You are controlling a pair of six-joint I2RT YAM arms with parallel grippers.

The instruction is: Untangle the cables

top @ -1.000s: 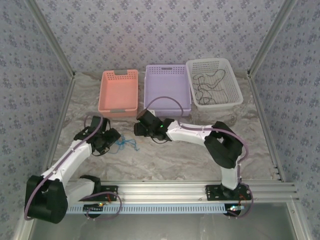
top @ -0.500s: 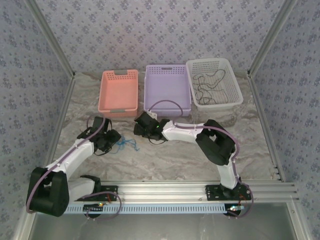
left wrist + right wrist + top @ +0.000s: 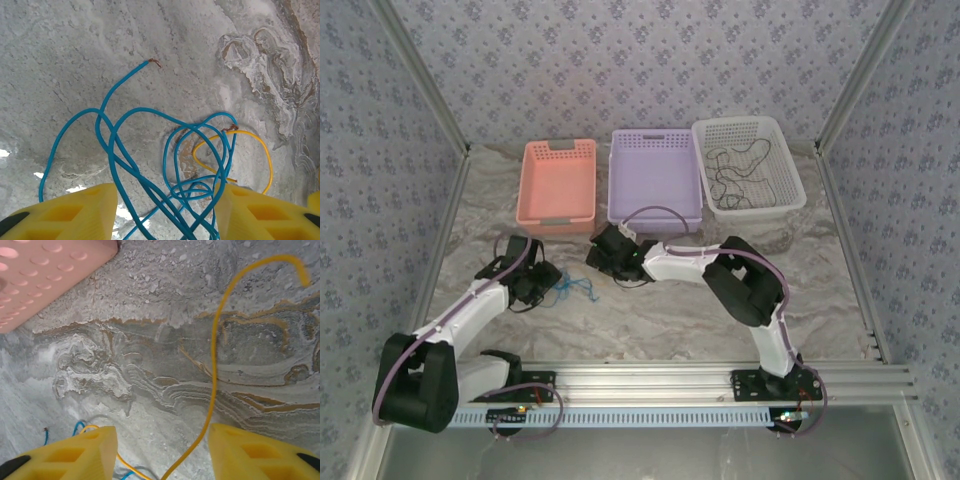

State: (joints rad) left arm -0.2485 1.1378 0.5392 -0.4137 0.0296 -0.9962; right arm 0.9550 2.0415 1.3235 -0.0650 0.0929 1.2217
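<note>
Both jaws open, we note: left gripper (image 3: 165,202) astride tangled thin blue cord (image 3: 185,192); right gripper (image 3: 161,445) astride thin yellow cord (image 3: 214,355), corner of pink plastic basket (image 3: 45,275) nearby.

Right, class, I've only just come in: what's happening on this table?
Two robot arms are working on a tangle of thin cables on the table. The left claw straddles loops of the blue cable. The yellow cable runs between the open fingers of the right claw. Neither cable is pinched. Black cables lie in the white basket.
</note>
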